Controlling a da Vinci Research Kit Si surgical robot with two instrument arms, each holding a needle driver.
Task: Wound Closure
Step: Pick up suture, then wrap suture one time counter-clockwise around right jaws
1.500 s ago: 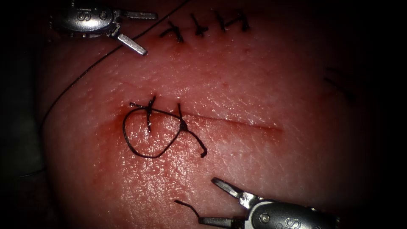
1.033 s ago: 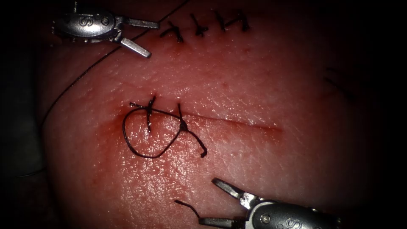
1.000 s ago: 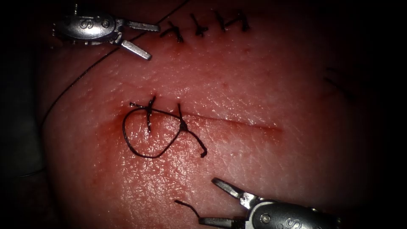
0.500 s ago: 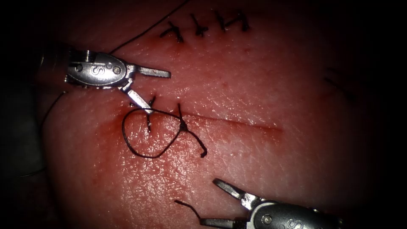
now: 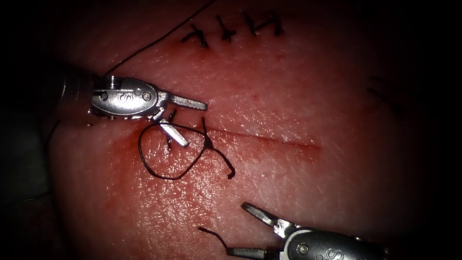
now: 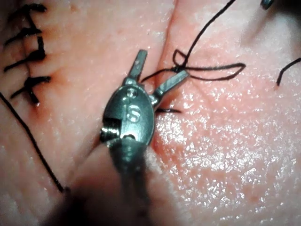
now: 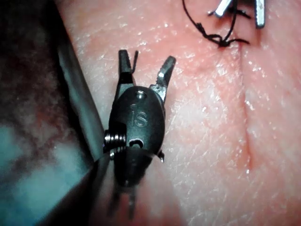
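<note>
The right tool (image 5: 239, 227) lies nearest, jaws spread and holding nothing, a cut thread end (image 5: 211, 234) just off its lower jaw. Beyond it, the thread loop (image 5: 161, 154) lies at the cut's (image 5: 269, 139) left end. The left tool (image 5: 185, 119), jaws parted and empty, straddles the loop's upper strand. Finished stitches (image 5: 231, 29) lie beyond. I cannot tell where the needle is.

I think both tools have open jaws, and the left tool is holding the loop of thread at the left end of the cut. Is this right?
Not quite. The left tool holds nothing: in the left wrist view its open jaws straddle the thread loop without closing on it. The rest stands: the right tool is open too, and the loop lies at the left end of the cut.
</note>
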